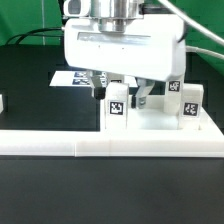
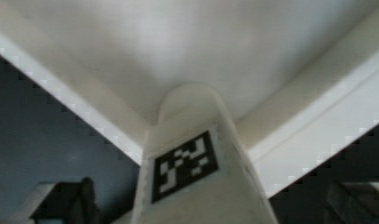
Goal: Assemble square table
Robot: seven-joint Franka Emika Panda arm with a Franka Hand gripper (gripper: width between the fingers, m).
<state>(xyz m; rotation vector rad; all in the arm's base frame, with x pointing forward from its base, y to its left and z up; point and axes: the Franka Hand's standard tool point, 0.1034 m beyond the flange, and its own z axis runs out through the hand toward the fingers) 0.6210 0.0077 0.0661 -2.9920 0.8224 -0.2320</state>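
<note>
In the exterior view, your end effector (image 1: 128,92) hangs low over the panel (image 1: 60,128) on the worktop (image 1: 30,70), among upright legs (image 1: 117,105). In the wrist view, a tagged leg (image 2: 200,155) stands between its fingers (image 2: 65,203); the fingers are open.

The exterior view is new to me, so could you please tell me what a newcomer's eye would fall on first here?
The big white pincer fills the top middle of the exterior view, lowered over the square tabletop. Below it, white tagged legs stand upright on the panel: two in the middle, one behind the other, and two toward the exterior view's right. In the wrist view one tagged leg looms close, running up toward the panel.
</note>
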